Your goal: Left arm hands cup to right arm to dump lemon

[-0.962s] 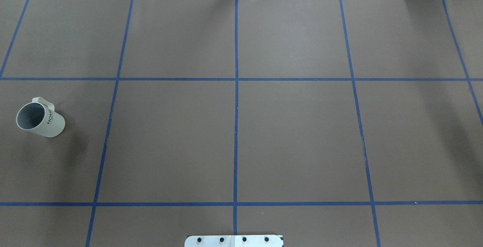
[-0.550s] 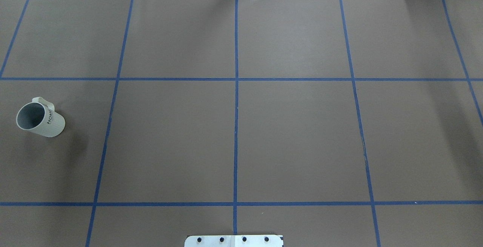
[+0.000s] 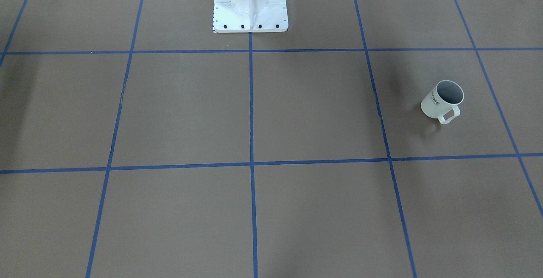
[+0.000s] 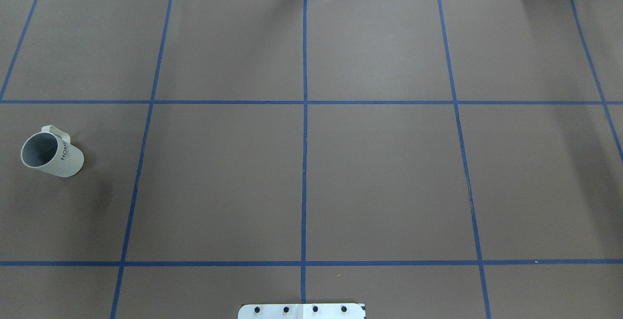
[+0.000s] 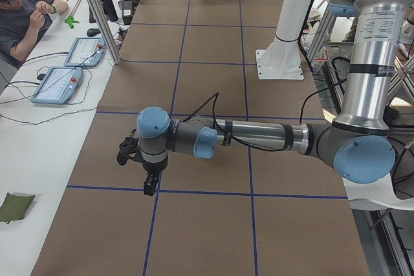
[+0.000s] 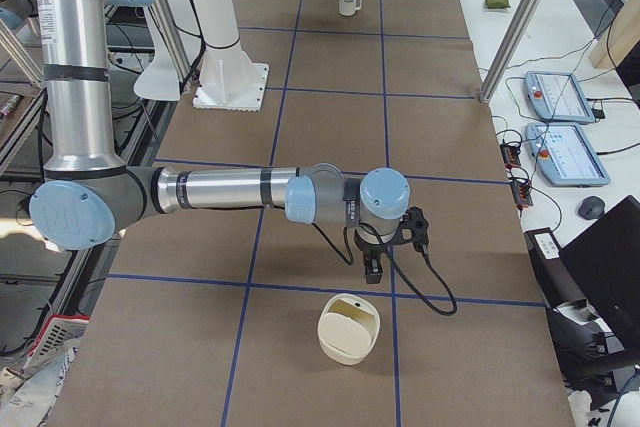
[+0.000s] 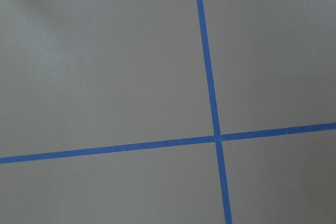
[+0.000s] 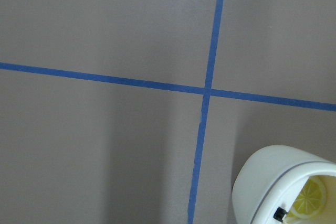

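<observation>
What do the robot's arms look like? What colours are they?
The left arm and right arm are shiny silver tubes with round light-blue joint caps. The left hand and right hand are small and black, with thin black cables looping by the wrists.

The left tool [image 5: 149, 187] and the right tool [image 6: 372, 269] show only from the side, so I cannot tell how their jaws stand. The white tub [image 8: 273, 182] runs off the picture's corner, and its rim hides part of the lemon [image 8: 310, 199]. The word on the far cup [image 6: 348, 1] is too small to read.
</observation>
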Robot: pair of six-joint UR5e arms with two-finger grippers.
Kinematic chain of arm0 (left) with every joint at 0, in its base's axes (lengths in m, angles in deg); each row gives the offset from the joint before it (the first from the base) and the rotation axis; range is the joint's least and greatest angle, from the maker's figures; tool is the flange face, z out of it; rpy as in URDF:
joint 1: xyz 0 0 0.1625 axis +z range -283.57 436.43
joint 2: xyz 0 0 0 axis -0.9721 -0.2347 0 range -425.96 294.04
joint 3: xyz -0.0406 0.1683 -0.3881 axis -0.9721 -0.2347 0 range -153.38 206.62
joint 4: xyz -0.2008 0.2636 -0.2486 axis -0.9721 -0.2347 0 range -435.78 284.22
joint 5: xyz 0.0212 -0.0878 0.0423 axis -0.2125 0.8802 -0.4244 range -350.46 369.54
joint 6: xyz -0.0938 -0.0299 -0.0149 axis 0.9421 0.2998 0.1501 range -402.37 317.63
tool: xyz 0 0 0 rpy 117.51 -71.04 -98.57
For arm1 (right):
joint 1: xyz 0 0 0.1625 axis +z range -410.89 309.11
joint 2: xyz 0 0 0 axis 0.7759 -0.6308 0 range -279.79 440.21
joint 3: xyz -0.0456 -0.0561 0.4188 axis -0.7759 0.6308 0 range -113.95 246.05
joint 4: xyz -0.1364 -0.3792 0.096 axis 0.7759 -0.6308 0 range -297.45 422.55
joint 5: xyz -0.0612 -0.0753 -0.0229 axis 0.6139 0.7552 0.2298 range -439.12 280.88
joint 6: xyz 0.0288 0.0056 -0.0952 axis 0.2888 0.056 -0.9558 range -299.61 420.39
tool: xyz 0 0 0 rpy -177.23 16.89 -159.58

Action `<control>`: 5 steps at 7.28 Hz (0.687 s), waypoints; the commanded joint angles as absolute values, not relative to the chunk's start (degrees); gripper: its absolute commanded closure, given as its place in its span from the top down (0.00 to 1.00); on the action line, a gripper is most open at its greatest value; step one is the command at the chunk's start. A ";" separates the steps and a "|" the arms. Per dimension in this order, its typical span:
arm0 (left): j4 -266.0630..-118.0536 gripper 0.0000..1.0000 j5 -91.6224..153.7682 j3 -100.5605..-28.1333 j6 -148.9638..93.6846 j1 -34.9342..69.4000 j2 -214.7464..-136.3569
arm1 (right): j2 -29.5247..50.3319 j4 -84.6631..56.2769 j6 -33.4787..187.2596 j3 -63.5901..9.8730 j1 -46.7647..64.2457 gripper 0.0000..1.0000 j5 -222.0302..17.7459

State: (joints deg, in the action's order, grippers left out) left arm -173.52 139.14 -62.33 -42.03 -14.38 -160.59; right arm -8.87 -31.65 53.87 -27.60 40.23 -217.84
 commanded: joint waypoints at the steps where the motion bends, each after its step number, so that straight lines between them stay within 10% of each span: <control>1: -173.51 1.00 139.00 -62.59 -41.93 -14.36 -160.53 | -8.91 -31.58 53.88 -26.33 40.69 1.00 -217.37; 5: -173.51 1.00 138.92 -62.59 -41.93 -14.36 -160.35 | -8.56 -28.33 54.58 -24.74 40.78 1.00 -214.47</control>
State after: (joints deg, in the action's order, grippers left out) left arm -173.51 138.98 -62.58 -41.93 -14.33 -160.37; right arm -8.61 -29.04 54.10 -25.01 40.77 -215.09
